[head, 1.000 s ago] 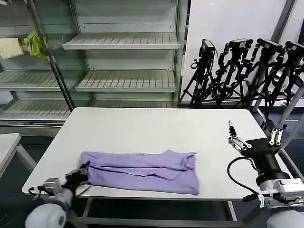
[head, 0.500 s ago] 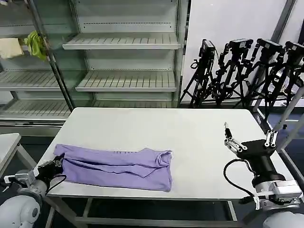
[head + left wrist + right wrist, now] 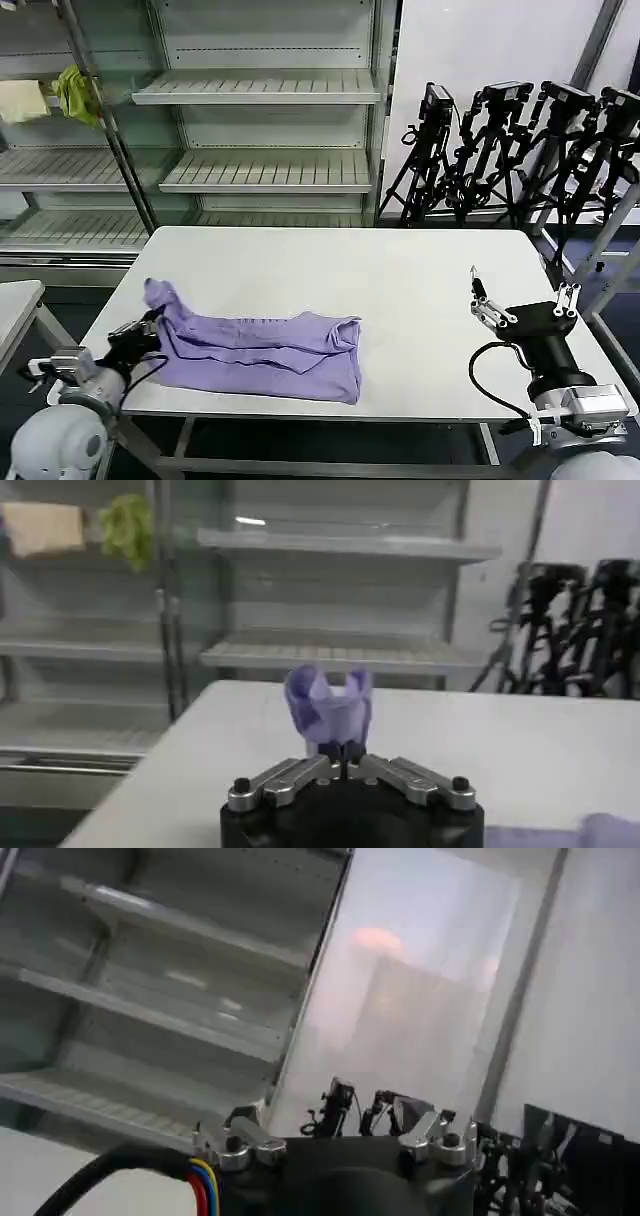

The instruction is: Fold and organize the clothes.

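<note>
Left gripper [image 3: 148, 325] pinches lavender T-shirt [image 3: 265, 345]; right gripper [image 3: 520, 300] seemingly spread

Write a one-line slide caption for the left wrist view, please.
Left hand shut on a bunched corner of the purple T-shirt, held above the white table before shelves.

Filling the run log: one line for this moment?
left gripper: shut on T-shirt, lifting its end | right gripper: open, idle above table

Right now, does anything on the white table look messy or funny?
Yes. The soft lavender T-shirt lies bunched in a crooked strip, and its left end sticks up, pinched in the left gripper. The right gripper hangs open above the table's right side.
</note>
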Available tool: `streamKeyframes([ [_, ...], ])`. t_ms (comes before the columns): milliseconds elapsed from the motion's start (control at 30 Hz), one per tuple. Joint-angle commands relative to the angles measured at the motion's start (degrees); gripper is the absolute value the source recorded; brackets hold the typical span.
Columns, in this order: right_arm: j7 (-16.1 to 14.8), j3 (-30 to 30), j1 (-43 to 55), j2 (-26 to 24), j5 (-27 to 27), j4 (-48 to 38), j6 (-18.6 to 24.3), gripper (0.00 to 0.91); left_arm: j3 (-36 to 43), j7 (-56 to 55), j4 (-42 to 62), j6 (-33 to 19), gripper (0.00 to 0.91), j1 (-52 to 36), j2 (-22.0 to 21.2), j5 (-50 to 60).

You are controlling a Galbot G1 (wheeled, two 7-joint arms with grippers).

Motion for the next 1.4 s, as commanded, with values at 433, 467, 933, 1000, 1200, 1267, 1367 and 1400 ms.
streamKeyframes([
  [433,0.16,-0.94,-2.22,2.59,-2.2,2.81,0.03,0.907,18.14,-0.43,-1.46,0.09,0.01,-4.85,-12.34,3.31],
  [467,0.19,-0.99,-2.22,2.68,-2.24,2.81,0.04,0.907,18.59,-0.44,-1.31,0.08,0.01,-4.97,-12.55,3.52],
  [933,0.24,-2.43,-2.29,3.76,-2.87,2.81,0.2,0.907,22.19,0.15,3.67,-0.6,0.01,-6.58,-15.35,6.32],
  [1000,0.23,-2.48,-2.23,3.74,-2.87,2.81,0.22,0.907,22.61,0.16,3.7,-0.63,0.01,-6.5,-15.59,6.61],
  [1200,0.23,-2.65,-2.07,3.94,-2.89,2.81,0.2,0.907,24.36,0.15,3.58,-0.61,0.01,-6.37,-16.04,7.3],
  [1267,0.24,-2.65,-2.17,3.99,-2.96,2.81,0.22,0.907,24.84,0.13,3.58,-0.61,0.01,-6.31,-16.1,7.6],
  [1367,0.28,-2.54,-2.26,4.08,-2.96,2.81,0.24,0.907,26.04,0.17,3.39,-0.61,0.01,-6.0,-16.23,8.08],
  [1400,0.29,-2.54,-2.28,4.09,-2.96,2.81,0.23,0.907,26.18,0.17,3.39,-0.61,0.01,-5.97,-16.25,8.14],
])
